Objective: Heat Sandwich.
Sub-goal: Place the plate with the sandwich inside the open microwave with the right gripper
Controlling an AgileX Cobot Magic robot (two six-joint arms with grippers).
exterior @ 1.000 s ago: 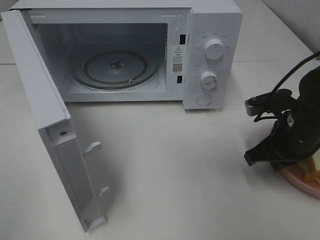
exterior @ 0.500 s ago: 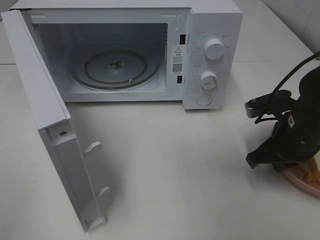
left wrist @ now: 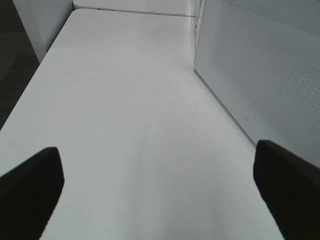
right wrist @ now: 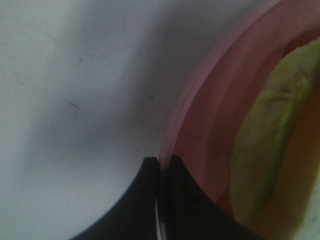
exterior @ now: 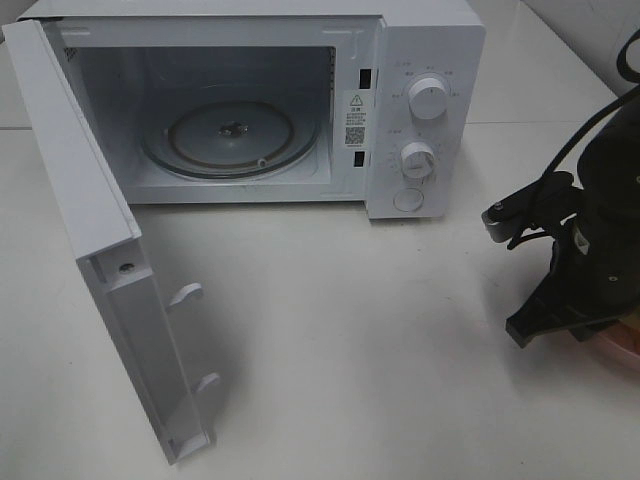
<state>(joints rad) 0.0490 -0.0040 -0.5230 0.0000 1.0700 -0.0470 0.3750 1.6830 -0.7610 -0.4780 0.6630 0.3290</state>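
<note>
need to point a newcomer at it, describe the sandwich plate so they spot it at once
Start at the white microwave with its door open, then look to the table's far right, past the dials. There the black right gripper is shut on the rim of a round plate: the only pink thing around, carrying a green-filled sandwich.

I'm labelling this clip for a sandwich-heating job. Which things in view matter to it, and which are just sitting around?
Belongs to the job: sandwich; pink plate under it; right gripper, pinched shut on the plate's rim; microwave, its door swung open, glass turntable inside.

Just around: left gripper, open and holding nothing, beside the microwave; white table.
</note>
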